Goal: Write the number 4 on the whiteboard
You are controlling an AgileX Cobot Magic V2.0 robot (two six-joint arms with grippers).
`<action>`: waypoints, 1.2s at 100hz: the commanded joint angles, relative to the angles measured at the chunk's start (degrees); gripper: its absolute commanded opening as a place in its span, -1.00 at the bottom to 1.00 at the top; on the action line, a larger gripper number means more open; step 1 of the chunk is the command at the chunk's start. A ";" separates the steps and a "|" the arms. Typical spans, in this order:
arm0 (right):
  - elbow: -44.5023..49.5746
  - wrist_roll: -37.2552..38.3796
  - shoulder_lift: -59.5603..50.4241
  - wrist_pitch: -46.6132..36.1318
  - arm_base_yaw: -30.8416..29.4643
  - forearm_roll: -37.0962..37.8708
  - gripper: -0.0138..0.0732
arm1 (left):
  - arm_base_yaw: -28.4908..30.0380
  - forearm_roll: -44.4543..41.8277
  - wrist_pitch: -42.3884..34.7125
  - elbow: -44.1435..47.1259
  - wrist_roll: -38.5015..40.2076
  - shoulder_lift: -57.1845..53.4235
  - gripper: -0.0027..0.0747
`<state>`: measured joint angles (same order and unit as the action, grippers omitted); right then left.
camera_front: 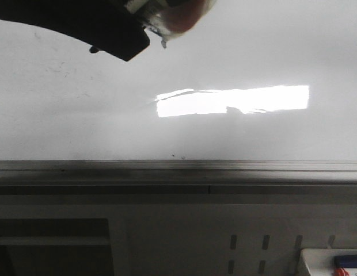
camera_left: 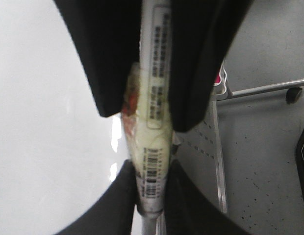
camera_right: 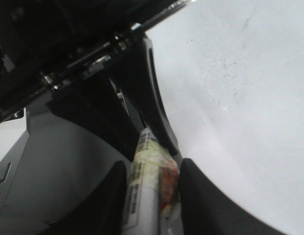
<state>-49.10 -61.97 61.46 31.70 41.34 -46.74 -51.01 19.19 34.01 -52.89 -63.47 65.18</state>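
A marker (camera_left: 154,122) is clamped between the fingers of the left hand (camera_left: 152,210), with the right hand (camera_right: 152,196) closing on it, beside the unmarked whiteboard (camera_front: 236,52).

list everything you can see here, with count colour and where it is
whiteboard: one, white, fills the upper front view, faint smudges, no 4 on it yet
rail: one, grey, along the whiteboard's lower edge
marker: one, white with a taped barrel, between both sets of jaws
tray: one, white, lower right corner of the front view, blue and red items inside
wheeled leg: one, grey, on the floor
left jaws: black, shut on the marker
right jaws: black, closing on the marker
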 commanded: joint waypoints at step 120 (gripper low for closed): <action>-1.64 -0.72 -0.01 -11.83 -14.02 -0.55 -0.82 | 21.76 22.77 -15.39 25.05 18.31 -36.13 -0.14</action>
<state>-49.12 -62.58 62.29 21.35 30.20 -47.03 -30.01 37.13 24.40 -29.24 -45.66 32.22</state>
